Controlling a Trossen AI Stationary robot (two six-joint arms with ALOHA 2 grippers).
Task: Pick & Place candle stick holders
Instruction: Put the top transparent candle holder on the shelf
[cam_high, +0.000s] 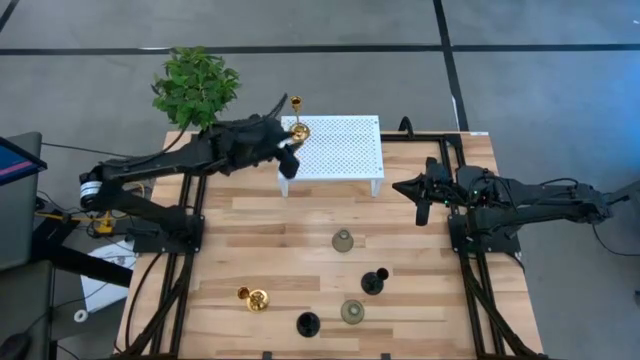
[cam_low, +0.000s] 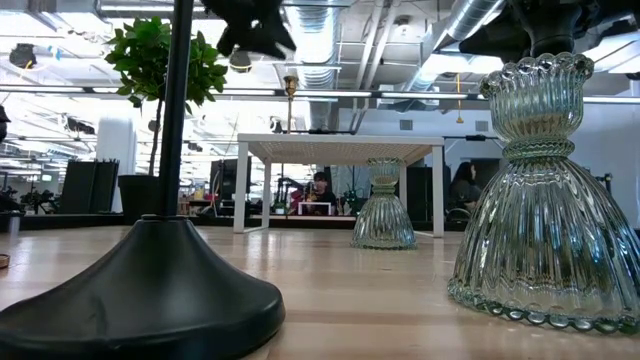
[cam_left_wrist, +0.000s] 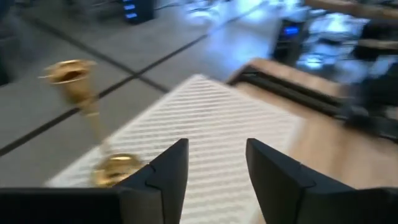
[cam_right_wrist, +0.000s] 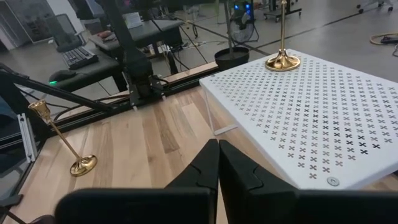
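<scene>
The left tool (cam_high: 291, 158) hangs over the near left corner of the white perforated stand (cam_high: 340, 146), its two dark fingers (cam_left_wrist: 165, 180) parted with nothing between them; a gold candle stick holder (cam_high: 297, 122) stands upright just beside it on the stand's far left corner, apart from the fingers; the right tool (cam_high: 422, 207) waits above the tabletop's (cam_high: 270, 250) right side, near the stand's right end, its fingers pressed together and empty.

Six candle stick holders in all: two gold, two black, two grey-green glass; one gold is on the stand, the other gold one (cam_high: 254, 298) is near the tabletop's front left; one black holder (cam_high: 374, 281) stands right of centre and the other black holder (cam_high: 307, 323) at the front edge; one grey-green holder (cam_high: 343, 240) sits mid-tabletop, the other grey-green holder (cam_high: 352, 311) toward the front; a potted plant (cam_high: 195, 85) stands at the far left corner.
</scene>
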